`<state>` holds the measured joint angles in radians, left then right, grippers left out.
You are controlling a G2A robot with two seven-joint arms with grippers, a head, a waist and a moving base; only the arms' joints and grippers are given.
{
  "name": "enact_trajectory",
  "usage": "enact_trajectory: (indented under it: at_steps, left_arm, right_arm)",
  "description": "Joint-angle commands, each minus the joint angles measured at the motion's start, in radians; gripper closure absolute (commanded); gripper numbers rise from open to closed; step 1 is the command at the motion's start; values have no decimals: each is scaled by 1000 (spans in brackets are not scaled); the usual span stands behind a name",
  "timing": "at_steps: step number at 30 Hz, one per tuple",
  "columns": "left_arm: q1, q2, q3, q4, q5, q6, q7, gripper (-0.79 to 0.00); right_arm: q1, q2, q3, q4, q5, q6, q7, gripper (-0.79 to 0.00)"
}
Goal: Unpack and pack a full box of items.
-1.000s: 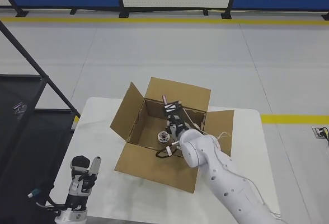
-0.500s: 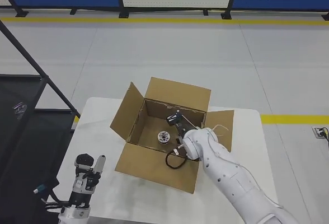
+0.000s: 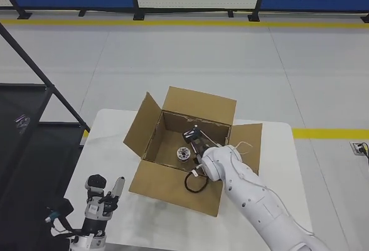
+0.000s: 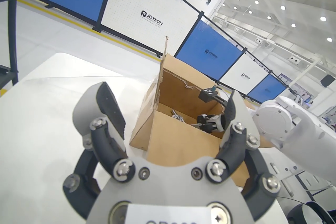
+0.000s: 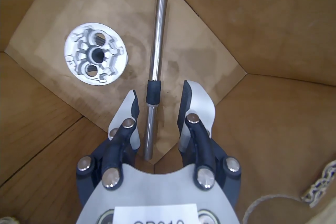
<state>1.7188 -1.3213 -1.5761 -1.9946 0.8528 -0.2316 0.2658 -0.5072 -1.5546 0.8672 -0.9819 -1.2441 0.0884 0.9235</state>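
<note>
I'm on the packing half, going by the open box (image 3: 172,185) on the middle of the desk (image 3: 109,157) with parts lying on its floor. My right pincer (image 5: 160,89) is down inside the box, jaws apart, straddling the steel rod (image 5: 157,46) near its black band without touching it. The rod lies flat on the cardboard floor. The spoked metal disc (image 5: 95,57) lies beside it, apart from it. My left pincer (image 4: 169,92) hangs over the near left corner of the desk, jaws wide apart and holding nothing, facing the box.

Next I reckon the right pincer should open wider and draw back from the rod. Then I'd lift the empty pincer straight up, clear of the box walls. The rod is smooth and round, so I'd expect it to roll or slip if a jaw knocks it.
</note>
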Motion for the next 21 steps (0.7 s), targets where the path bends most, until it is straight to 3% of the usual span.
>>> enact_trajectory:
  at_steps: [1,5,7,9,10,15,21]
  left_arm:
    - [0,0,0,0,-4,-6,-2,-785]
    - [-5,1,-5,-1,-19,-16,-15,-785]
    - [-12,1,-8,1,-25,-21,-26,-785]
    - [-18,2,-6,2,-26,-22,-35,-785]
    - [-21,2,-6,4,-25,-19,-38,-785]
    - [-68,0,5,61,-67,-6,-65,-785]
    - [-82,0,7,76,-86,-12,-87,-785]
  right_arm:
    - [-27,7,22,-60,-3,16,-13,-366]
    - [-132,30,97,-270,12,28,-35,-391]
    - [-209,44,135,-407,15,19,-41,-483]
    - [-291,58,174,-546,17,6,-47,-763]
    - [-334,64,192,-613,21,-4,-53,-785]
    - [-503,85,244,-842,10,-34,-56,-785]
    - [-510,86,245,-852,5,-34,-56,-785]
